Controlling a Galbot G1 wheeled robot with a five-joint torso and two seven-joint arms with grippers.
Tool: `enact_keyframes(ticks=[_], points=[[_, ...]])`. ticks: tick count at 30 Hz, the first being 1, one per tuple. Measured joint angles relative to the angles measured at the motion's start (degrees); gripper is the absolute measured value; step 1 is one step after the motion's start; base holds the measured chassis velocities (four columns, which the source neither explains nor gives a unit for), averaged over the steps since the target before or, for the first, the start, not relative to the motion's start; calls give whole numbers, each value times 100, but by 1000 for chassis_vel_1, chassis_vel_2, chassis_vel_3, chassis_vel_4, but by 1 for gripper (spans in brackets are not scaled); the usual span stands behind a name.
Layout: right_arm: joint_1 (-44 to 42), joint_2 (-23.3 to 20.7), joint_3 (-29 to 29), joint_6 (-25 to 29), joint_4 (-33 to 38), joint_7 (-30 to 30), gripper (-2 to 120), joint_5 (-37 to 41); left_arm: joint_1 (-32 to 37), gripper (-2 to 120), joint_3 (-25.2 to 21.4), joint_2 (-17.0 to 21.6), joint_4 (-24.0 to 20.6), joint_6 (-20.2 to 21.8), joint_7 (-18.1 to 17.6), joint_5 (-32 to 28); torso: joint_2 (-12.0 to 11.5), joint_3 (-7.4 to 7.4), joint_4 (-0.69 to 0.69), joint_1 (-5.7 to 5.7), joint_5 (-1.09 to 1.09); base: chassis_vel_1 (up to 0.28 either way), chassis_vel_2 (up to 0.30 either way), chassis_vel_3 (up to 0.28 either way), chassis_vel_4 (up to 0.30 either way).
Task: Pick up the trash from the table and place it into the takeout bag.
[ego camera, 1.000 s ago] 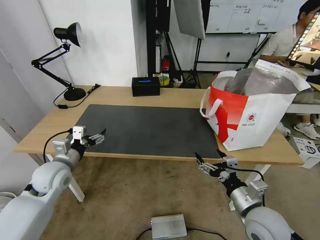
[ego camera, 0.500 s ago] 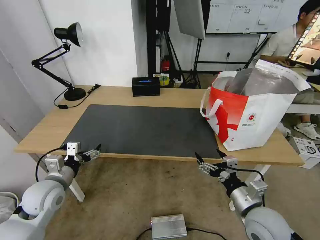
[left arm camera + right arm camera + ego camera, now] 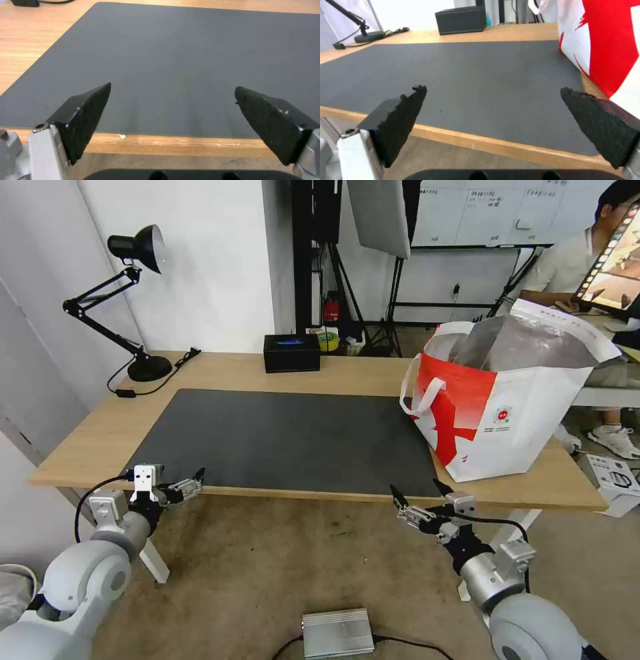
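The takeout bag [image 3: 513, 407], white and red with a silver foil lining, stands open on the right end of the table [image 3: 220, 367]; its red-and-white side [image 3: 606, 37] fills one edge of the right wrist view. The trash is out of view, and the dark grey mat [image 3: 287, 437] lies bare. My left gripper [image 3: 190, 483] hangs open at the table's front edge near the mat's front left corner [image 3: 66, 105], nothing between its fingers. My right gripper [image 3: 419, 490] is open too, just below the front edge, left of the bag.
A black tissue box [image 3: 291, 352] sits at the table's back middle and a black desk lamp [image 3: 149, 368] at the back left, its cord trailing on the wood. A silver box [image 3: 337, 632] lies on the floor between my arms. A white carton [image 3: 613, 480] sits right of the table.
My left gripper has drawn back and down from over the mat's front left corner to the table's front edge. The right arm and the bag have not moved.
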Motion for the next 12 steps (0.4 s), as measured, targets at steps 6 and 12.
enact_keyframes(ticks=[6,12], points=[[0,0,0,0,0,0,100,0,-4,100,2,2,0,0,0,0,0,0,0,0,0,0,0,0,0],[0,0,0,0,0,0,100,0,-6,100,5,4,1,0,0,0,0,0,0,0,0,0,0,0,0]])
